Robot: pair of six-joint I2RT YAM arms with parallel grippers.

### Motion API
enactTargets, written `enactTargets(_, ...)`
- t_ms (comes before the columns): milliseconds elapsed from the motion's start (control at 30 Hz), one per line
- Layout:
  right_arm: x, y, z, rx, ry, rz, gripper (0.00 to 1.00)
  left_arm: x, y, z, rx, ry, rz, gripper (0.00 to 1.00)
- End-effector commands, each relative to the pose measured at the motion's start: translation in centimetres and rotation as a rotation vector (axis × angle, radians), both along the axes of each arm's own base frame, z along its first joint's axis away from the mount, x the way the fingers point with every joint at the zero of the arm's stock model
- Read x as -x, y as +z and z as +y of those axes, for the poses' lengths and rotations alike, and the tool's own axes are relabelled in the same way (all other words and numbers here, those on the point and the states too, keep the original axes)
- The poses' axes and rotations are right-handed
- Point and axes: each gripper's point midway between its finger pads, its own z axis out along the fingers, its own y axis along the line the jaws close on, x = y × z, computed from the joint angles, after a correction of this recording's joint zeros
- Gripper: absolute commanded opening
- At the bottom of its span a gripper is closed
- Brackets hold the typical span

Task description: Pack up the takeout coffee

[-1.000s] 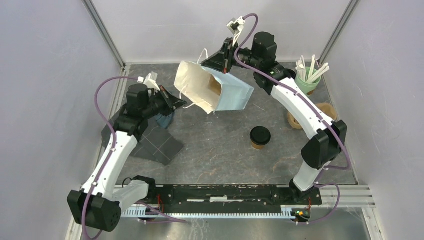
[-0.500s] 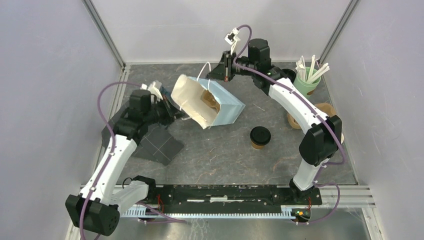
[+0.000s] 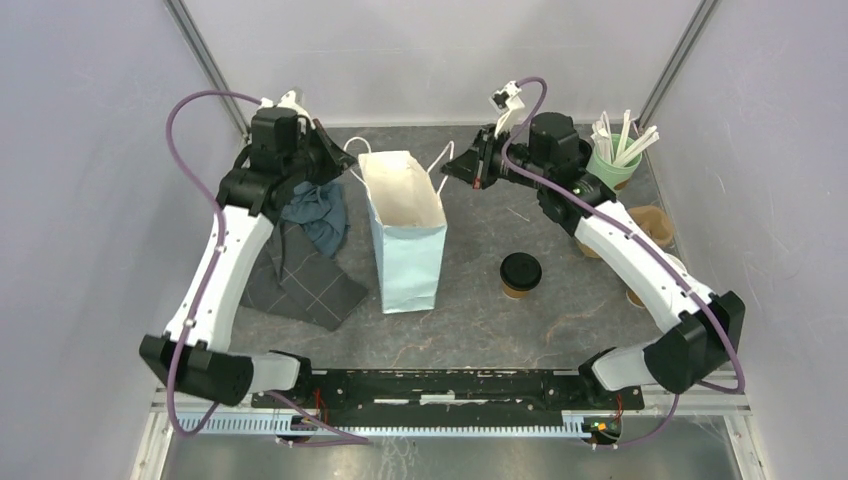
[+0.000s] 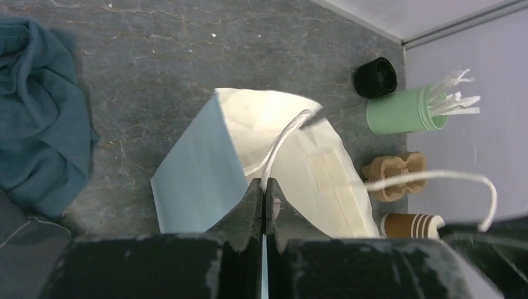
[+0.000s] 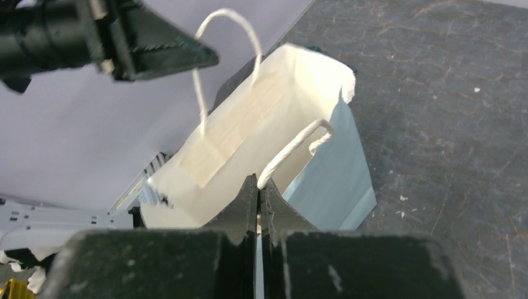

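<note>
Takeout coffee (image 3: 520,272), a brown cup with a black lid, stands upright on the grey tabletop (image 3: 470,310), right of the paper bag (image 3: 405,235) and apart from it; it has not moved in the last second. No writing can be read on the cup or the bag.

A second ago the bag hung tilted in the air toward the far side, its mouth facing left. Now it is upright with its mouth up, between the two arms. The left claw (image 4: 262,185) is pinched together on the left string handle (image 4: 280,146), and the right claw (image 5: 258,182) is pinched together on the right string handle (image 5: 292,149). Both arms have swung apart, stretching the mouth wide.

Only the top view shows the coffee. The left wrist view looks down into the pale, bare inside of the bag, with a green cup (image 4: 405,111) of white sticks and a pulp carrier (image 4: 392,176) beyond. The right wrist view shows the left claw across the bag.
</note>
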Motion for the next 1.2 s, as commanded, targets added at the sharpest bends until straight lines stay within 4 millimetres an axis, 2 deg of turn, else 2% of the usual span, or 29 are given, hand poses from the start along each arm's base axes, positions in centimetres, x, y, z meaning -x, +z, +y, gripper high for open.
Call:
enactTargets(0, 1.3, 1.7, -0.8, -0.025, -0.051, -0.062, 0.0, -2.2, 2.3, 0.3, -0.066, -0.004, -0.062, 0.02)
enactTargets(133, 4.0, 0.4, 0.3, -0.028, 0.002, -0.046, 0.0, -4.4, 3.4, -0.2, -0.059, -0.003, -0.106, 0.02)
enactTargets(300, 7.4, -0.2, 2.4, -0.022, 0.089, -0.078, 0.01, -7.2, 2.5, -1.7, -0.07, -0.068, -0.098, 0.02)
enactTargets(467, 8.6, -0.1, 4.5, 0.005, 0.166, -0.122, 0.04, -8.6, 2.2, -3.2, -0.021, -0.111, -0.086, 0.02)
enactTargets(500, 8.6, -0.3, 4.7, 0.01, 0.169, -0.12, 0.06, -8.7, 2.0, -3.2, -0.02, -0.11, -0.081, 0.04)
enactTargets(567, 8.2, -0.8, 4.5, 0.037, 0.153, -0.119, 0.17, -8.7, 1.1, -3.2, -0.03, -0.11, -0.05, 0.1)
enactTargets(600, 8.0, -0.8, 4.3, 0.053, 0.141, -0.116, 0.24, -8.6, 1.1, -3.1, -0.037, -0.111, -0.041, 0.15)
enactTargets(667, 8.0, -0.6, 3.9, 0.09, 0.134, -0.129, 0.36, -8.3, 0.9, -2.9, -0.058, -0.116, -0.019, 0.31)
enactTargets(800, 7.6, 0.4, 1.3, 0.231, 0.074, -0.179, 0.65, -7.1, 1.6, -1.5, -0.126, -0.096, 0.001, 0.65)
enactTargets(867, 7.9, 0.4, -0.8, 0.311, 0.051, -0.194, 0.77, -6.3, 2.5, -0.6, -0.164, -0.076, -0.01, 0.79)
enactTargets(933, 8.3, 0.3, -3.4, 0.402, 0.011, -0.217, 0.86, -5.2, 3.8, 0.5, -0.202, -0.045, -0.03, 0.9)
enactTargets(1000, 8.6, -0.7, -6.5, 0.518, -0.052, -0.221, 0.97, -4.0, 4.8, 1.7, -0.234, -0.013, -0.053, 0.95)
enactTargets(1067, 8.8, -2.5, -10.1, 0.641, -0.142, -0.2, 0.98, -2.6, 5.5, 3.1, -0.262, 0.039, -0.062, 0.99)
enactTargets(1167, 8.7, -6.0, -15.2, 0.774, -0.34, -0.079, 0.98, 0.0, 6.1, 5.1, -0.263, 0.14, -0.059, 1.0)
